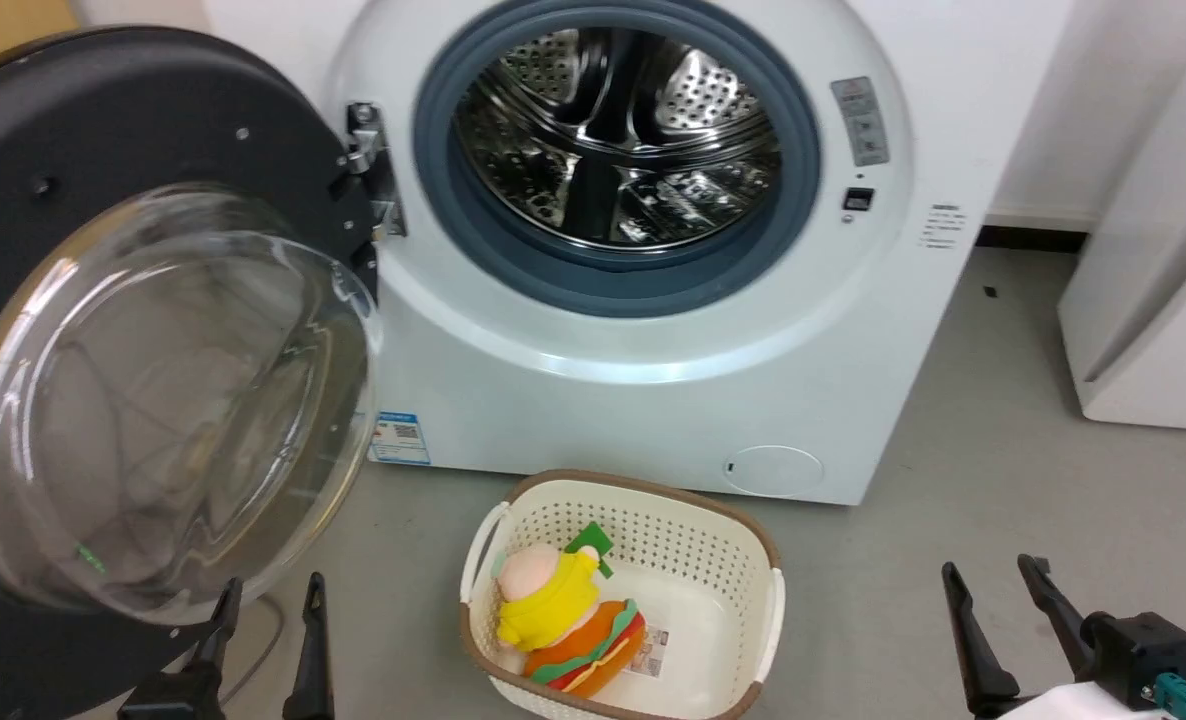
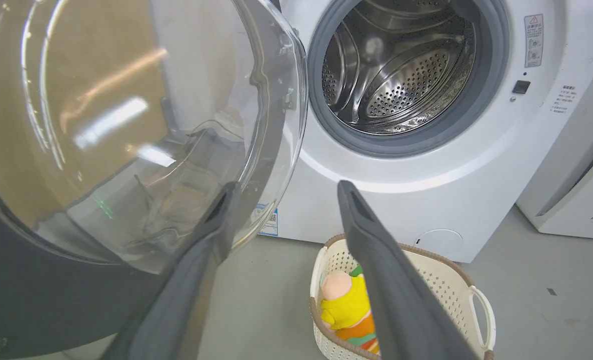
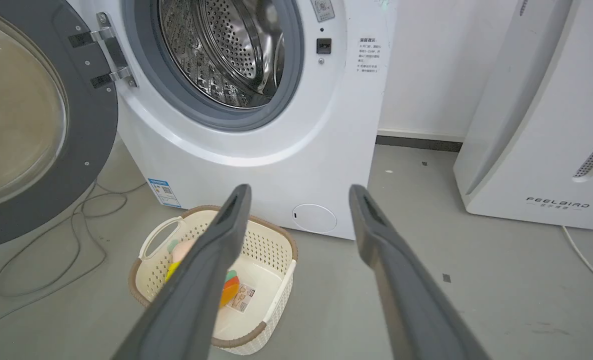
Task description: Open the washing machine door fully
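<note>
**Legible marks: one brand only**

"FEELBIRD" in grey caps, low on white appliance (image 3: 526,125) at rt; cut to "FEEL" in left wrist view. Blue sticker (image 1: 400,438) w/ QR code, low left on washing machine (image 1: 653,400) front: txt too small. Grey warning label (image 2: 533,40) w/ triangle sign, rt of drum opening: unreadable. Printed txt block (image 3: 370,55) near front's rt edge: unreadable. Tag (image 3: 241,297) in basket (image 3: 269,250): unreadable.

At the lower left of the head view, the left gripper (image 1: 273,582) has two slim black fingers (image 1: 309,640) tapering to points. At the lower right, the right gripper (image 1: 986,565) matches them, and it joins a boxy black housing (image 1: 1138,640) with a small teal connector (image 1: 1178,692) and a white forearm shell (image 1: 1083,703). Seen close in the wrist views, the fingers are matte dark grey, each with a recessed slot near its tip.
</note>
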Available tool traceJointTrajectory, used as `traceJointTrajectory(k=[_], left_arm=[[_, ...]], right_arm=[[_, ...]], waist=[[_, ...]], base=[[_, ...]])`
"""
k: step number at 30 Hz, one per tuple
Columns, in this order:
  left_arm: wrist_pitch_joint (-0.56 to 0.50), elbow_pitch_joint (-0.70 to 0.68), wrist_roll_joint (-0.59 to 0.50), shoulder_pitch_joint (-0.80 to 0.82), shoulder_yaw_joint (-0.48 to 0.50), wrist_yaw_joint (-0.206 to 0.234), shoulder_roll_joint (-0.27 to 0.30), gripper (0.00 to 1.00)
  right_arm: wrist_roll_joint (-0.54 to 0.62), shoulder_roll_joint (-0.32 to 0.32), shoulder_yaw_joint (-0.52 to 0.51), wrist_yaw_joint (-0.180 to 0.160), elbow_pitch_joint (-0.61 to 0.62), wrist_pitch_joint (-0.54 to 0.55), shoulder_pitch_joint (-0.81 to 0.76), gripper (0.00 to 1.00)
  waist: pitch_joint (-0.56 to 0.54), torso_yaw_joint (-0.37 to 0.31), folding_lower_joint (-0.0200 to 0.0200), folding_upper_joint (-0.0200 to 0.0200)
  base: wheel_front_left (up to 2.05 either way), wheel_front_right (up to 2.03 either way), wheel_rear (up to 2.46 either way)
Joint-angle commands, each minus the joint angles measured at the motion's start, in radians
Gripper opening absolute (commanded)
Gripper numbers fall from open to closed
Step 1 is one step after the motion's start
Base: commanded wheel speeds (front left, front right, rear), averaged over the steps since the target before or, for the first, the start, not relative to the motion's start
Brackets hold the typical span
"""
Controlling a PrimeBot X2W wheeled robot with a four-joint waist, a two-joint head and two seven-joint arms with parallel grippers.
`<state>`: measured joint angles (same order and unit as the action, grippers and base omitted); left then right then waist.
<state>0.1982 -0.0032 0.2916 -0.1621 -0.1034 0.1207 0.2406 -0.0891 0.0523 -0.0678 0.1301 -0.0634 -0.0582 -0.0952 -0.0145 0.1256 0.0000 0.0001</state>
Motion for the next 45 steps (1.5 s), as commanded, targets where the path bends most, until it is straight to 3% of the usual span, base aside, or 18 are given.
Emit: traceJointTrajectory(k=[1, 14, 32, 33, 45], left_arm=[[-0.002, 0.003, -0.006, 0.020, -0.004, -0.005, 0.006, 1.00], [-0.014, 0.054, 0.003, 0.068, -0.053, -0.044, 0.007, 1.00], [0.001, 0.080, 0.018, 0.087, -0.068, -0.052, 0.011, 1.00], [-0.004, 0.077, 0.012, 0.065, -0.070, -0.046, 0.005, 0.00], [-0.018, 0.073, -0.007, 0.071, -0.061, -0.051, -0.009, 0.00]], right_arm=[[0.002, -0.002, -0.001, 0.001, 0.007, 0.000, -0.009, 1.00], [0.006, -0.002, 0.009, 0.001, 0.031, 0.017, -0.027, 1.00], [-0.003, -0.002, 0.028, 0.001, 0.033, 0.009, -0.029, 1.00], [0.001, 0.000, 0.025, 0.000, 0.028, 0.012, -0.020, 0.00], [0.007, 0.000, 0.028, 0.000, 0.030, 0.015, -0.012, 0.00]], waist=[[0.001, -0.020, 0.0000, -0.0001], [0.013, -0.107, 0.0000, -0.0001], [0.032, -0.125, 0.0000, -0.0001], [0.032, -0.125, 0.0000, -0.0001], [0.031, -0.125, 0.0000, -0.0001]], base=[[0.00, 0.00, 0.00], [0.00, 0.00, 0.00], [0.00, 0.00, 0.00], [0.00, 0.00, 0.00], [0.00, 0.00, 0.00]])
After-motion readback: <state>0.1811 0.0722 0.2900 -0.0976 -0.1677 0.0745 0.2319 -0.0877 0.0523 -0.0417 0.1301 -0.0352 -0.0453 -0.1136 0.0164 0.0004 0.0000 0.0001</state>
